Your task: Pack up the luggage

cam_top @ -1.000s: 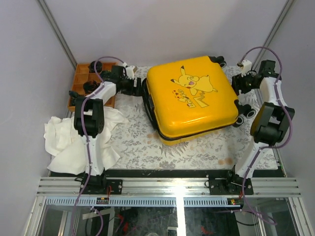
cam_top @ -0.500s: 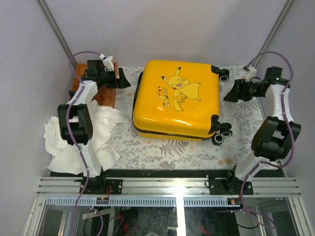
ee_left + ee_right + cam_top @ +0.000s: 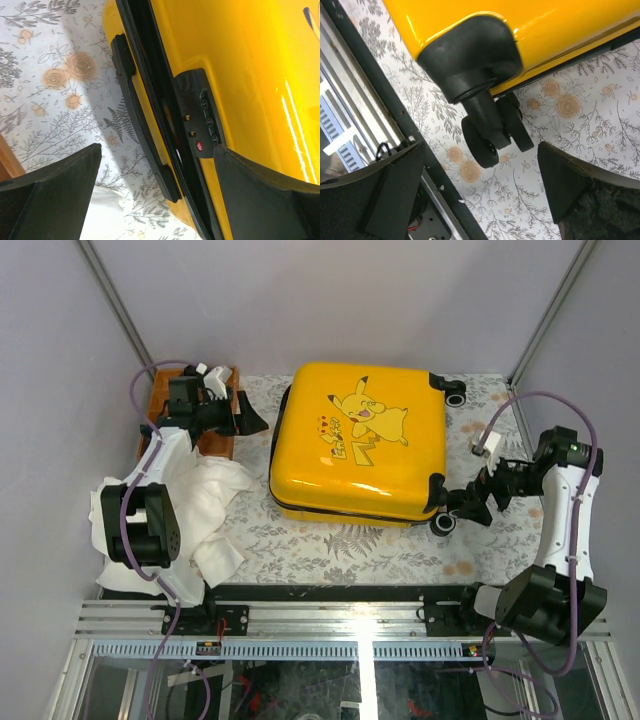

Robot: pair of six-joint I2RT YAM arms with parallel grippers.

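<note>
Top external view shows the big yellow hard-shell suitcase with a cartoon print (image 3: 360, 445) lying flat and shut in the middle of the flowery table (image 3: 300, 535). The left gripper (image 3: 245, 415) is wide open beside its side handle (image 3: 140, 120), holding nothing. The right gripper (image 3: 470, 502) is wide open too, close to a black wheel (image 3: 443, 523). A bump there could spin the case away. The crumpled white cloth (image 3: 215, 490) lies outside and might get left out.

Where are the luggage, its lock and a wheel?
luggage (image 3: 360, 485): top view, yellow lid below the print.
lock (image 3: 201, 120): left wrist view, black dial panel.
wheel (image 3: 481, 144): right wrist view, black tyre face.
</note>
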